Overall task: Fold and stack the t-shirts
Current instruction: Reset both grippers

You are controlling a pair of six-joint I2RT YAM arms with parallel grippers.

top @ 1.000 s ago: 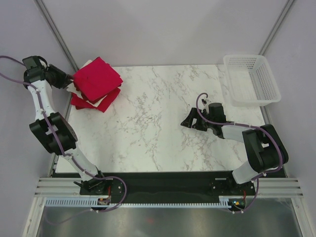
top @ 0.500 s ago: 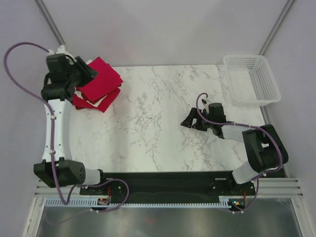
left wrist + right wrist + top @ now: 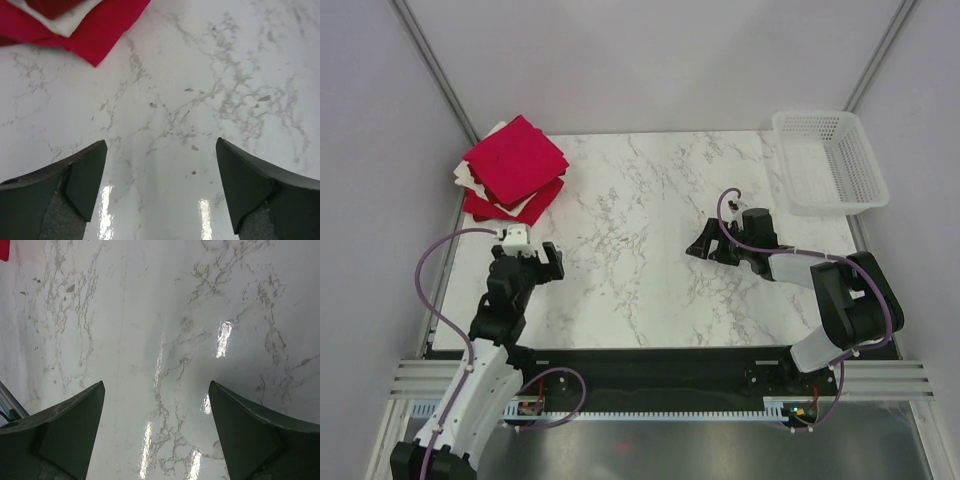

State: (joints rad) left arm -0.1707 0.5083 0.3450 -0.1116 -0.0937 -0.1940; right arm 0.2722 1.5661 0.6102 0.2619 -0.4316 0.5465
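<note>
Stack of t-shirts (image 3: pixel 513 172) sits on the far-left corner of the table (image 3: pixel 640 300), bright red one on top, cream and darker red edges showing under it, one corner poking past the table's left edge. Left gripper (image 3: pixel 160 145) hovers over the table's near-left part, jaws spread wide, holding nothing, just in front of the stack. Right gripper (image 3: pixel 156 387) is low over the table's right-centre, jaws also wide, empty. I see the basket (image 3: pixel 817 118) at the table's far-right corner

Cropped by the top edge, upper left of the left wrist view: t-shirts (image 3: pixel 100 37); overhead, lower layers mostly buried under crimson top shirt (image 3: pixel 516 160); count unclear.
</note>
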